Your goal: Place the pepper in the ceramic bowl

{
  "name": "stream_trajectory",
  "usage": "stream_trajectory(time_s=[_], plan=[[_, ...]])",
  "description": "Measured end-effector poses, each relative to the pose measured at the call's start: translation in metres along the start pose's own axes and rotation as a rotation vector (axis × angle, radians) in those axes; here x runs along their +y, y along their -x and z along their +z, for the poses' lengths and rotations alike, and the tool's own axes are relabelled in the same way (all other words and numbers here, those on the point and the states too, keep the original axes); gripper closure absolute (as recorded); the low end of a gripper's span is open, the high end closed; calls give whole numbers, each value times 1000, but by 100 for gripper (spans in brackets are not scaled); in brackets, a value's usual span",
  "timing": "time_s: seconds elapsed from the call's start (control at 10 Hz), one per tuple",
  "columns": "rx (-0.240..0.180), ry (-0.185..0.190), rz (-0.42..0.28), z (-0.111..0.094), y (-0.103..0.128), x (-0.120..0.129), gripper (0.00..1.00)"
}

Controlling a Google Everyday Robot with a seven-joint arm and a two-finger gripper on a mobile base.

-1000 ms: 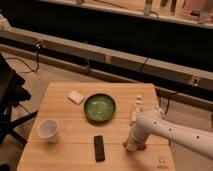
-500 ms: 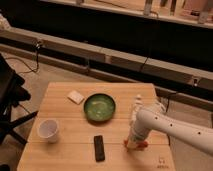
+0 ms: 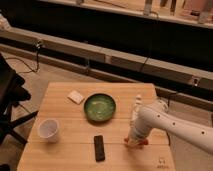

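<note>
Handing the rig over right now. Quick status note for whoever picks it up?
Gripper: low at the wooden table, right front area, closed on the small red-orange pepper, which shows at its tip just off the tabletop.
Round glossy green ceramic bowl: centre of the table, left of the arm, nothing visible in it.
Also there: flat black remote in front of the bowl, white cup front left, small pale block back left.
Done: arm reached the pepper.
Left: keep lifting the pepper, carry it left to the bowl, release.
</note>
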Motion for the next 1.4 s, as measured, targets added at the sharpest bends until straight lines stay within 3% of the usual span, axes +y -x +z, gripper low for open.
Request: stream_trajectory(time_s=[0.7,1.4], plan=[[-25,-24,-47,-50,15,-20,100],[-42,-77,-85,-83,41,-43,100]])
